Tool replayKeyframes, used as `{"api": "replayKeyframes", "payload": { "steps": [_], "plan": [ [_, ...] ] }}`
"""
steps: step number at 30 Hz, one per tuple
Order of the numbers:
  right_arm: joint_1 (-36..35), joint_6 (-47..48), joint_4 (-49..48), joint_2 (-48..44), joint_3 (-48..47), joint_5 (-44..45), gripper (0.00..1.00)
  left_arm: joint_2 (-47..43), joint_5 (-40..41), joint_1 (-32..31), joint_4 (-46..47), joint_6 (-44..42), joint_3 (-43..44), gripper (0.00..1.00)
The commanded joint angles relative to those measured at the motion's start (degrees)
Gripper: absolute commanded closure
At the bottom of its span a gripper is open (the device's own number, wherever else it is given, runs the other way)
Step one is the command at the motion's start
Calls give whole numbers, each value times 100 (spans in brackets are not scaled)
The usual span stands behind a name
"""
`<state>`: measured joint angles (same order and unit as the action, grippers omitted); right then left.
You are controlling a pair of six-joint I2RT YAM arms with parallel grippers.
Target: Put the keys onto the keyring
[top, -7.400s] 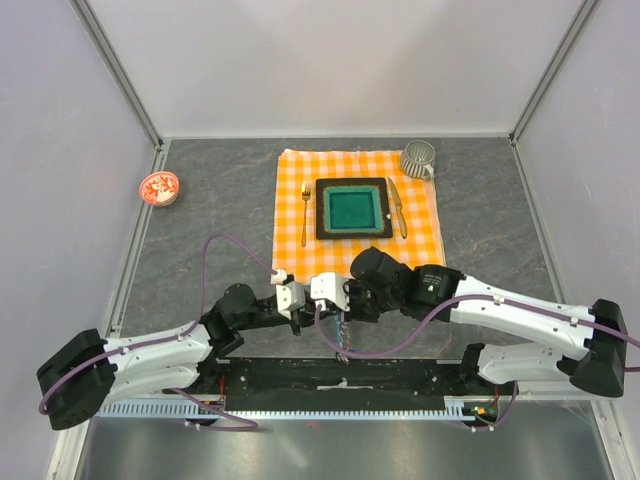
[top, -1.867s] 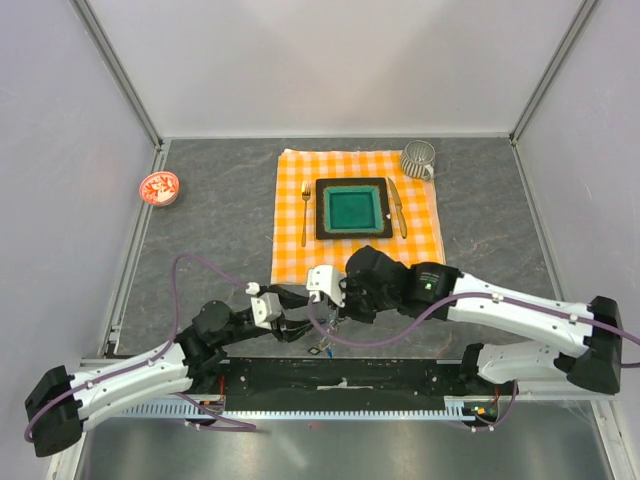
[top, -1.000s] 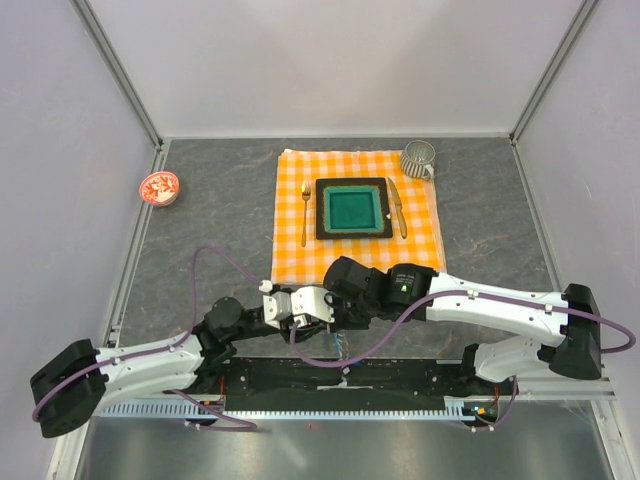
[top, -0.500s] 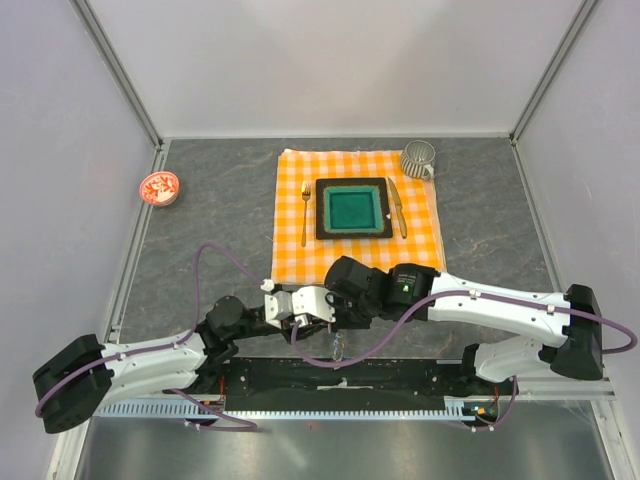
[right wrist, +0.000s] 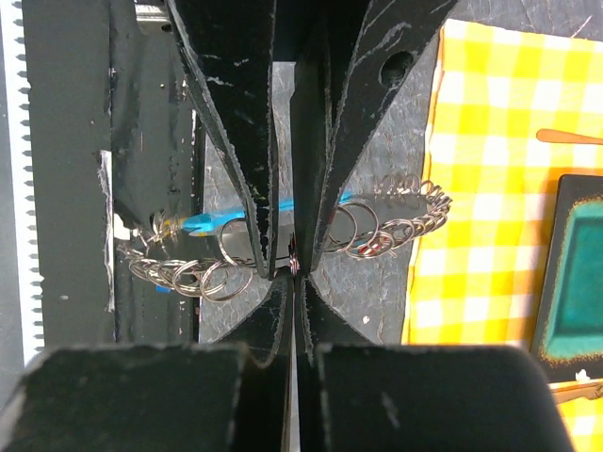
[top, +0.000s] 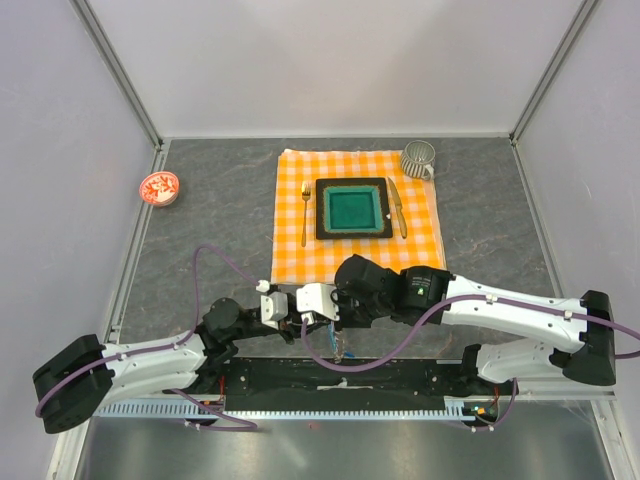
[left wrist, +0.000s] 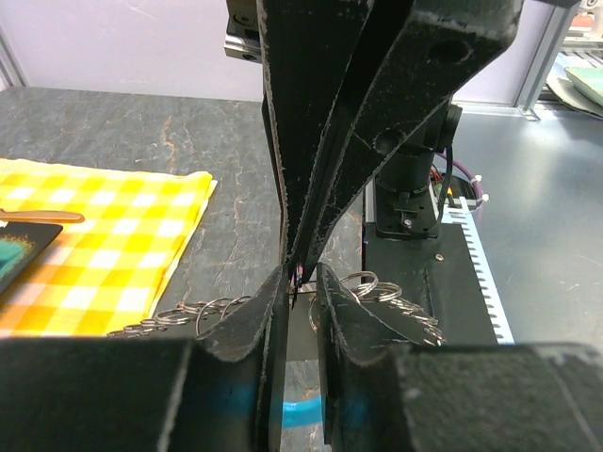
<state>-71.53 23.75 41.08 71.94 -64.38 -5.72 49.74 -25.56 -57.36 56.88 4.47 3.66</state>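
Observation:
The keyring [top: 340, 347] hangs from my right gripper over the grey table by the near edge. It is a loop strung with several small silvery rings [left wrist: 377, 287] and carries a cyan clip [right wrist: 215, 223], which also shows in the left wrist view [left wrist: 301, 414]. My right gripper [right wrist: 294, 275] is shut on a tiny thin key [right wrist: 294, 265] with a reddish glint, at the keyring. My left gripper [left wrist: 300, 278] is slightly open, and its fingers stand on either side of the right gripper's tip. The two grippers meet tip to tip in the top view, left [top: 296, 320] and right [top: 318, 320]. No other keys show.
A yellow checked cloth [top: 290, 250] lies behind the grippers with a teal square plate [top: 352, 208], a fork [top: 305, 212], a knife [top: 397, 208] and a mug [top: 418, 158]. A red-and-white dish [top: 158, 187] stands at far left. The black base rail [top: 400, 375] runs just in front.
The right arm has shifted slightly to the right since half a second ago. Both grippers stay tip to tip at the keyring. Two seconds ago the left gripper was further left.

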Motion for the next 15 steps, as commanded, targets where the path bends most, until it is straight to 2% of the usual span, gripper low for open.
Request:
{"api": "replayKeyframes", "payload": {
  "steps": [1,5,11,15],
  "plan": [
    [-37,-72,-373,-145,4,-70,100,-78,60,-12,323,116,-32,77],
    [-37,-55,-381,-119,13,-79,100,-175,69,-12,315,116,-32,78],
    [-37,-63,-373,-101,4,-114,100,-87,60,-12,253,80,12,98],
    [-37,-55,-373,-163,13,-96,100,45,8,-12,79,45,91,98]
  ]
}}
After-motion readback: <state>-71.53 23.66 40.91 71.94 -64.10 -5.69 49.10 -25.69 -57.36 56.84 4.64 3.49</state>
